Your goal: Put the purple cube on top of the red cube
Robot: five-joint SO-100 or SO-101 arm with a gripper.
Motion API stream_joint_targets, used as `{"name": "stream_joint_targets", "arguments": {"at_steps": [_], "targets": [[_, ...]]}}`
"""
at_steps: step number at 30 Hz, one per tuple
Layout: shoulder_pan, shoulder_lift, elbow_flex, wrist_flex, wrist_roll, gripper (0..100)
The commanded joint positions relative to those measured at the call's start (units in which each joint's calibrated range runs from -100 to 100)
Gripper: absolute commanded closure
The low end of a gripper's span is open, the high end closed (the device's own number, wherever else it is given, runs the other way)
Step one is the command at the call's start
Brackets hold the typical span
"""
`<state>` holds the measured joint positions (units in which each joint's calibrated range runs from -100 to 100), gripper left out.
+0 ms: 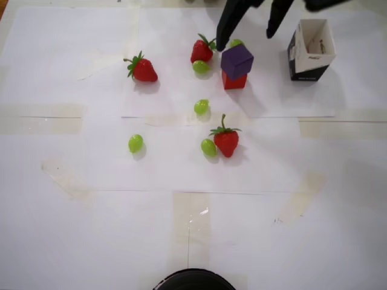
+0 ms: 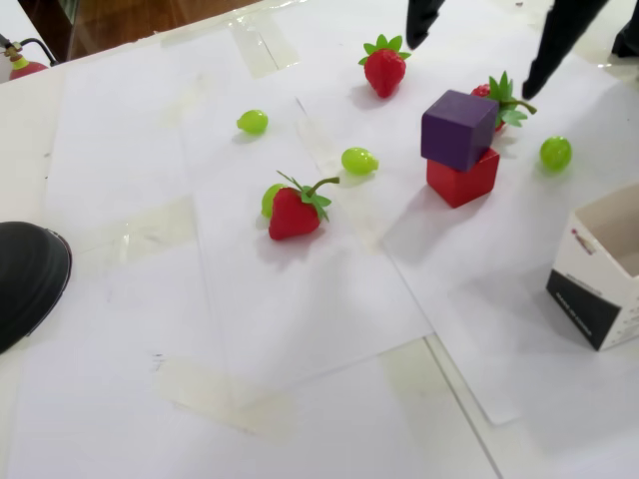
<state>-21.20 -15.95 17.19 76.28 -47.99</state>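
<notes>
Purple cube (image 2: 459,128) hides most of red cube (image 2: 462,180); jaws apart, empty.

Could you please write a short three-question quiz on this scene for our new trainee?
1. True or false: the purple cube rests on the red cube.
2. How many strawberries lie on the paper in the overhead view?
3. The pincer is: A) shut on the purple cube, B) open and clear above the stack, C) inside the cardboard box.

Key: 1 true; 2 three; 3 B.
</notes>
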Motion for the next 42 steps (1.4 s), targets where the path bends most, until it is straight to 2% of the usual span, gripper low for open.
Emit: {"name": "stream_joint_targets", "arguments": {"at_steps": [1,5,13,18,31,42], "targets": [[2.4,-15.3,-0.9,3.5,-0.7,71],[6.2,-26.7,6.3,5.3,-0.5,75],[16.4,-53.3,29.1,5.7,1.3,93],[17.7,-61.2,39.4,3.6,2.0,100],[18.8,-72.7,61.9,-7.3,2.0,100],[20.8,-81.6,72.2,-12.2,3.1,100]]}}
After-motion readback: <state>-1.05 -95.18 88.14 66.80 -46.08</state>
